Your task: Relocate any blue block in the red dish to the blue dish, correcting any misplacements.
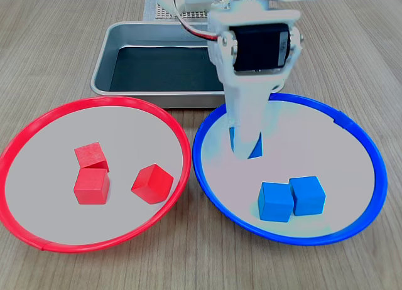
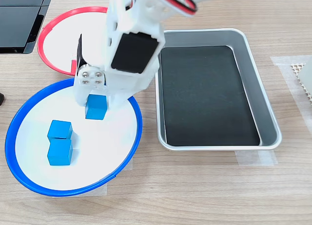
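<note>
Two glossy blue cubes nearest in the blue dish, jaws clamped on the blue block

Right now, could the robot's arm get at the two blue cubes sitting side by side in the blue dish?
Probably yes. The tool is already low inside the blue dish at a third blue block, and the pair of blue cubes lies close by on the open dish floor. Nothing stands over or between them.
</note>
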Tool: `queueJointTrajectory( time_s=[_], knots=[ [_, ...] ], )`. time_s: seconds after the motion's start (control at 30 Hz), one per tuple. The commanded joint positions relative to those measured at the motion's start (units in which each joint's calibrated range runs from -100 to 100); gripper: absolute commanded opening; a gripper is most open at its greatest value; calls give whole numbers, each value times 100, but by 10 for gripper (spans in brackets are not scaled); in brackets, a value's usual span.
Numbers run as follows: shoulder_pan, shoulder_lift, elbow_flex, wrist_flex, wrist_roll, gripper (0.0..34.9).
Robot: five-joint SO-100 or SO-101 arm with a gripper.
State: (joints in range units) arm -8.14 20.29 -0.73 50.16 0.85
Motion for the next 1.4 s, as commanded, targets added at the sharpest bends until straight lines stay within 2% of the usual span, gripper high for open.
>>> queueJointTrajectory(
  time_s=[0.0, 0.47, 0.97, 1.17, 1.27, 1.37],
  knots=[
    [0, 218, -615, -51, -29, 3],
    [-376, 670, -1106, 188, -137, 3],
    [-499, 901, -1279, 204, -181, 4],
    [-471, 926, -1279, 221, -166, 82],
    [-442, 926, -1297, 312, -156, 147],
    [-414, 918, -1361, 394, -151, 148]
  ],
)
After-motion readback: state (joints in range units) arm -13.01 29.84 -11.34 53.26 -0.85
